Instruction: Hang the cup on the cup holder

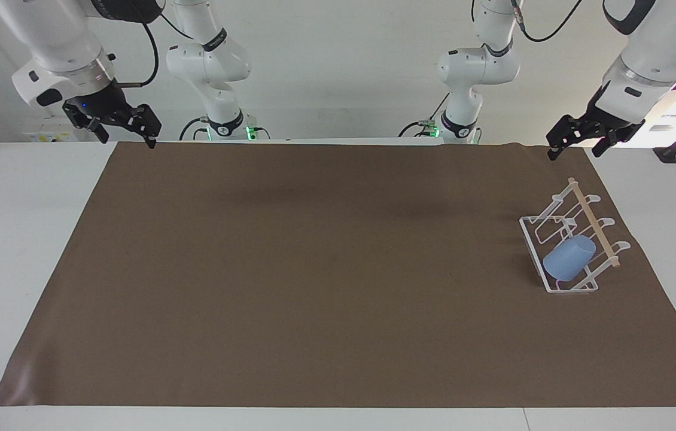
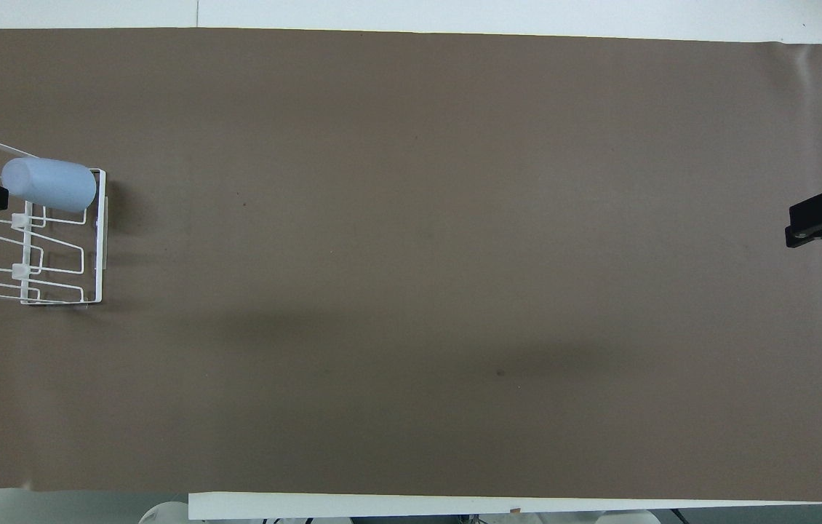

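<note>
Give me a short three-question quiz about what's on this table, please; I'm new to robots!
1. True or false: the cup sits on the cup holder.
2. What holds the cup? A) left gripper B) right gripper C) neither.
3. Toward which arm's end of the brown mat does the cup holder stand?

Key: 1 true; 2 C, both are raised and apart from it; 3 the left arm's.

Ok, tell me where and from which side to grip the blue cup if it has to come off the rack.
Grip the cup across its smooth side wall near the closed base. It lies tilted on a prong of the cup holder, base pointing up away from the table's middle. Probably come from above with the left gripper, now raised nearby; the wires crowd the mouth end.
</note>
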You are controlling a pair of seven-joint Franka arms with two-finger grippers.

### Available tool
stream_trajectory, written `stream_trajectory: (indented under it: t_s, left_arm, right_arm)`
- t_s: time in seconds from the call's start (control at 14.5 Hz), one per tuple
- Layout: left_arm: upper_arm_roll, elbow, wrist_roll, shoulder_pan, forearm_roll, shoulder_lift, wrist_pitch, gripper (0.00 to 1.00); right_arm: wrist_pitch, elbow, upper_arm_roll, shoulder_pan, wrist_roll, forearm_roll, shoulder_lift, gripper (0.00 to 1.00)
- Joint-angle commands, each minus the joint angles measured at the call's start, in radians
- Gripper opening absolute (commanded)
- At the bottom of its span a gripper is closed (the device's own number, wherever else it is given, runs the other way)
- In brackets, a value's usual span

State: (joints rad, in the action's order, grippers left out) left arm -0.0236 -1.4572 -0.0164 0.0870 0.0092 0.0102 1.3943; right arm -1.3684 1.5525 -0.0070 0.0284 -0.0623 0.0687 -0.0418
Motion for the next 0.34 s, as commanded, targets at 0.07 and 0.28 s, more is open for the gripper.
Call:
stream_trajectory:
  t_s: [0.07,0.28]
  left_arm:
    - [-0.007,0.035,0.038,0.013,-0.011,0.019,-0.047,1.0]
    - [-0.007,0.037,0.047,0.016,-0.011,0.021,-0.061,1.0]
  right_arm:
    - [0.003,0.023,0.001,0.004,0.027,0.005,-0.02,1.0]
    - [0.003,0.023,0.001,0.002,0.027,0.003,-0.02,1.0]
